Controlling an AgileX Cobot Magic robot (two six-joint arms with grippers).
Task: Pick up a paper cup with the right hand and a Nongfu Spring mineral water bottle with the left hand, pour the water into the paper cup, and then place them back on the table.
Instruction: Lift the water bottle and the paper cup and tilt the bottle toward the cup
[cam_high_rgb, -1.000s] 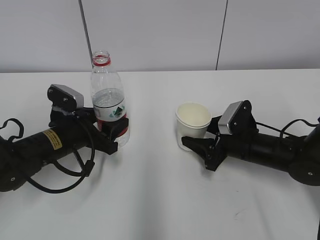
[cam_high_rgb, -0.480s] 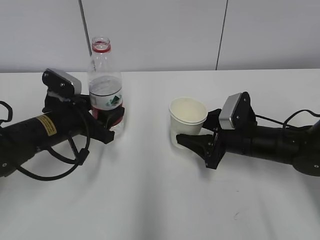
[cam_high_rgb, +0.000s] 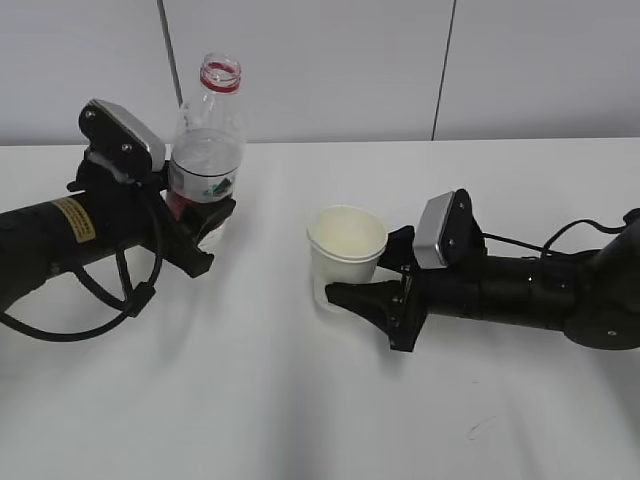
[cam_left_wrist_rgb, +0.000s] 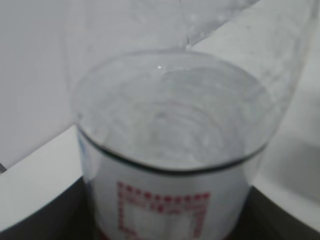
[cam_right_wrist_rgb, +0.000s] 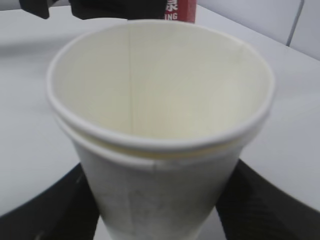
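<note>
My left gripper (cam_high_rgb: 200, 228) is shut on the clear water bottle (cam_high_rgb: 205, 150), held above the white table (cam_high_rgb: 300, 400) and tilted a little to the right; its cap is off and the red neck ring shows. Water fills its lower part (cam_left_wrist_rgb: 170, 120). My right gripper (cam_high_rgb: 355, 290) is shut on the white paper cup (cam_high_rgb: 345, 250), upright and lifted off the table, to the right of the bottle. The cup looks empty inside (cam_right_wrist_rgb: 155, 75), with black fingers (cam_right_wrist_rgb: 55, 210) on both sides. It looks like two nested cups.
A grey panelled wall (cam_high_rgb: 400, 60) stands behind the table. Black cables (cam_high_rgb: 60, 330) loop beside the left arm and trail behind the right arm (cam_high_rgb: 570, 235).
My left gripper has lifted the bottle off the table and tipped it slightly right. My right gripper has carried the cup up and to the left, toward the bottle.
</note>
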